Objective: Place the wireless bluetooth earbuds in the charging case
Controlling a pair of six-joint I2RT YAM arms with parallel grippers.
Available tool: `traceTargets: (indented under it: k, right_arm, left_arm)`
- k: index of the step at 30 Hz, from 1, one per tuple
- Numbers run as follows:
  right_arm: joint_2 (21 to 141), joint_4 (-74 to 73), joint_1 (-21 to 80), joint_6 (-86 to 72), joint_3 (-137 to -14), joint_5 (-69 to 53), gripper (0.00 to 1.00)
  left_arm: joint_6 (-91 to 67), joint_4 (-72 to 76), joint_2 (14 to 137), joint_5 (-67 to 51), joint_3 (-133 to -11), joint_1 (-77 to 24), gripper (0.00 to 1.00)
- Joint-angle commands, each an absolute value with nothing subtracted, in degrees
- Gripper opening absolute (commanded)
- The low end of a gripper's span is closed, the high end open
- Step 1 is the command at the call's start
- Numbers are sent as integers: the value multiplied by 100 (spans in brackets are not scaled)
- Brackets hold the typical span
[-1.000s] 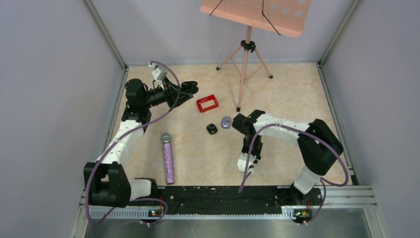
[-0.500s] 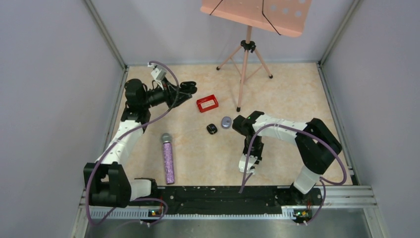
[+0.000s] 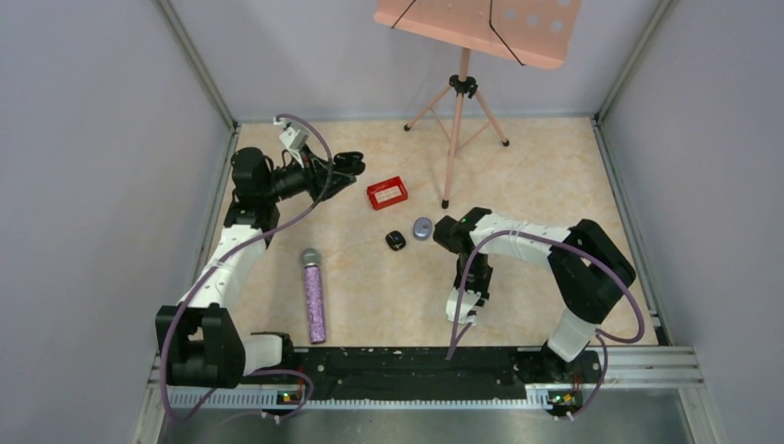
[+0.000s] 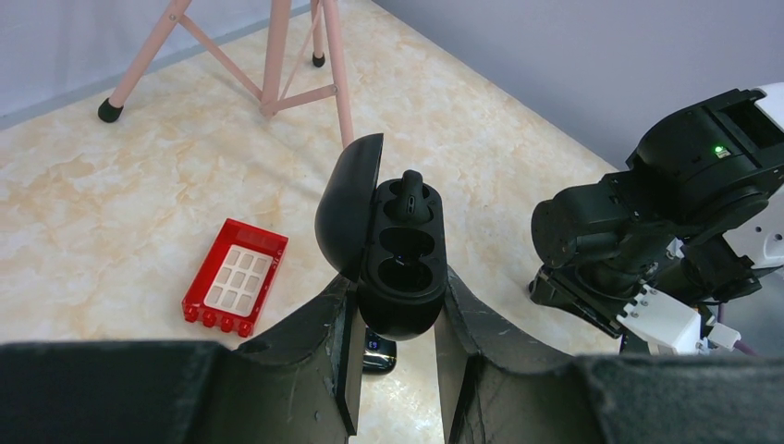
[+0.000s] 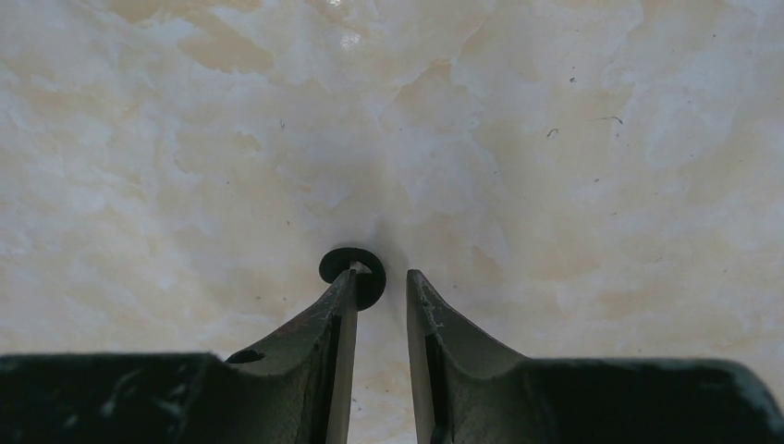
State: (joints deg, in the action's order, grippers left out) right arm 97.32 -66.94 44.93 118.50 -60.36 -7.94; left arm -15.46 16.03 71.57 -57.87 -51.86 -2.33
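while the left gripper [image 4: 399, 289] pinches the open charging case [image 4: 398, 242] at centre frame, the barely parted right gripper [image 5: 381, 275] may knock the 1 black earbud [image 5: 335, 264] by its fingertip aside.

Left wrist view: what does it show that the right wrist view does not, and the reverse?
Only the left wrist view: the left end effector shut on the open black charging case, one earbud seated in its far socket; the red tray, the tripod, the right arm. Only the right wrist view: a small round black piece at the tip of the right end effector, whose fingers stand slightly apart. Both: the marbled table.
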Motion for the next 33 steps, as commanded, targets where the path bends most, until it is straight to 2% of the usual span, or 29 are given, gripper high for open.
traceTargets:
  k: [1,9,16,21,24,28,32,33]
  right_arm:
    - [9853,-6850,4573,12810,-5955,-822,25]
    - [9925,-6861,4579,12751,-5882,-732,19]
    - [9997,-7088,4556,12385,-6244,-730,0]
    - [9953,-7681,4326,11793,-7165,-1223,0]
    - [9948,-7930,4144,11168,-7729,-1743,0]
    - [9891,-7806,3900,10196,-7894,-2264,0]
    - [10060,-7236,3505,8531,-8310,-3154,0]
    - [10118,-6954,3408,7682,-8475,-3405,0]
  left_arm:
    - [-1512,1723,6929,-5774,-5239,-193,0]
    - [-1546,1718,6931,-5766,-5238,-178,0]
    - [-1567,1742,6981,-5771,-5245,-178,0]
    - [-1670,1854,7101,-5792,-5282,-185,0]
    - [-1777,1966,7175,-5792,-5274,-185,0]
    - [-1857,2009,7220,-5792,-5275,-185,0]
    - [-1947,2045,7227,-5770,-5246,-193,0]
    - [-1957,2060,7240,-5762,-5221,-193,0]
